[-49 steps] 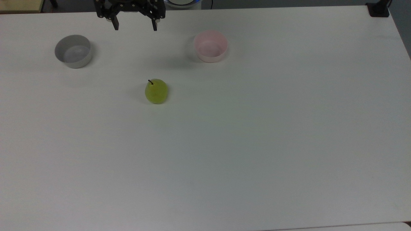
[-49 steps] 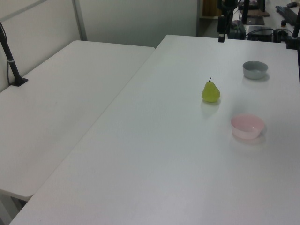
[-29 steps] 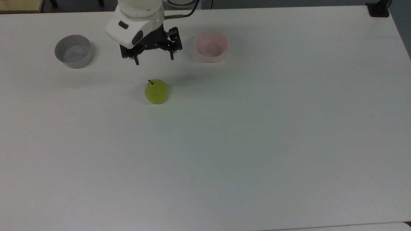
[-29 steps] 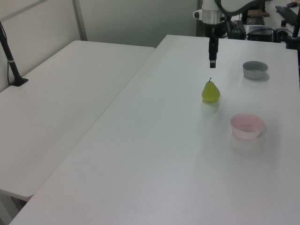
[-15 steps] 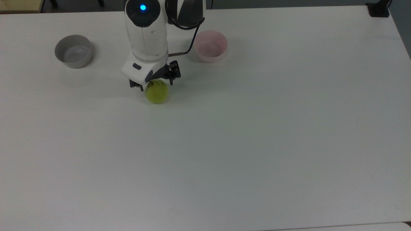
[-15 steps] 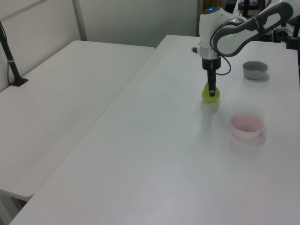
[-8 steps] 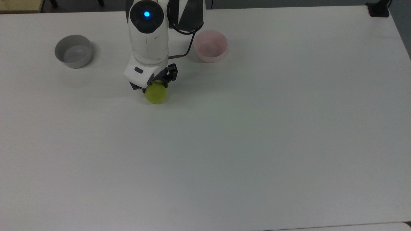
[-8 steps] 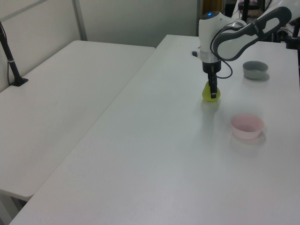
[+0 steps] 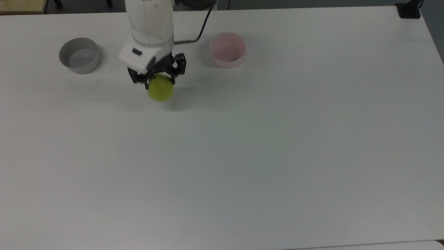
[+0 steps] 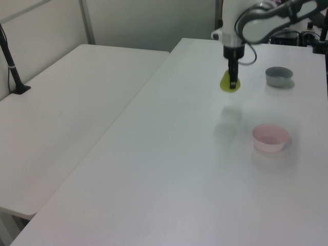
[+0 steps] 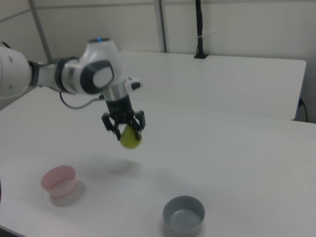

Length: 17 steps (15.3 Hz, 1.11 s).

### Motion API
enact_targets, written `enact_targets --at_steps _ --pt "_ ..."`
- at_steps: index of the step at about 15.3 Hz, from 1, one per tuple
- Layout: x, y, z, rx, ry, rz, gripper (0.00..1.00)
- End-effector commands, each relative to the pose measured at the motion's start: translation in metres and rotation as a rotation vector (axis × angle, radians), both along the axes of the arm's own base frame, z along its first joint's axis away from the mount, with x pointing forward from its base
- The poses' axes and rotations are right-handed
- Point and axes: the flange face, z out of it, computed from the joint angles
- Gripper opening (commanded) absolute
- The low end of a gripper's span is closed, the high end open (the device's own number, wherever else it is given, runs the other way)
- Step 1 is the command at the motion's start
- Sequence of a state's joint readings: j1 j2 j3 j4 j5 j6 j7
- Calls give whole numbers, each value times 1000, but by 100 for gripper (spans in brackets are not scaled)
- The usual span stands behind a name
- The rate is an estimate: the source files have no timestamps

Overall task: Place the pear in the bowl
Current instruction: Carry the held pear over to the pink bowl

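Note:
The yellow-green pear (image 9: 160,90) (image 10: 226,83) (image 11: 131,139) hangs clear of the white table, its top hidden inside my gripper (image 9: 156,80) (image 10: 233,84) (image 11: 127,135), which is shut on it from above. A faint shadow lies on the table under it. The pale pink bowl (image 9: 227,49) (image 10: 270,137) (image 11: 59,181) stands empty, off to the top view's right of the pear and in the right view's lower left.
A grey bowl (image 9: 79,55) (image 10: 279,76) (image 11: 184,215) stands at the top view's left of my arm. A second white table (image 10: 66,118) adjoins in the left view's left. A dark post (image 11: 199,29) stands on the far table in the right view.
My gripper came down over the pear, shut on it, and has now lifted it off the table and slightly toward the top view's upper left.

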State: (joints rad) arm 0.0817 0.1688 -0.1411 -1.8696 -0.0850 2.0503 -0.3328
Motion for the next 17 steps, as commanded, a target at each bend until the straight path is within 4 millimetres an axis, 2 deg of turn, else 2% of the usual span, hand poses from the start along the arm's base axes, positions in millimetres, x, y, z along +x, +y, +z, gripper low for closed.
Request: enact_targets --at_steps 1,2,4,6,8,11,17 --pt "-9 -15 86 25 -25 -42 22" --pt "-10 -19 98 24 -34 -48 22" --pt "-11 -20 106 25 -44 -50 22" --pt "-14 -6 106 29 -23 -33 22" --pt "-27 35 116 37 -5 4 22" --pt "-46 79 121 43 10 36 22" --pt "-109 146 132 59 37 114 23"
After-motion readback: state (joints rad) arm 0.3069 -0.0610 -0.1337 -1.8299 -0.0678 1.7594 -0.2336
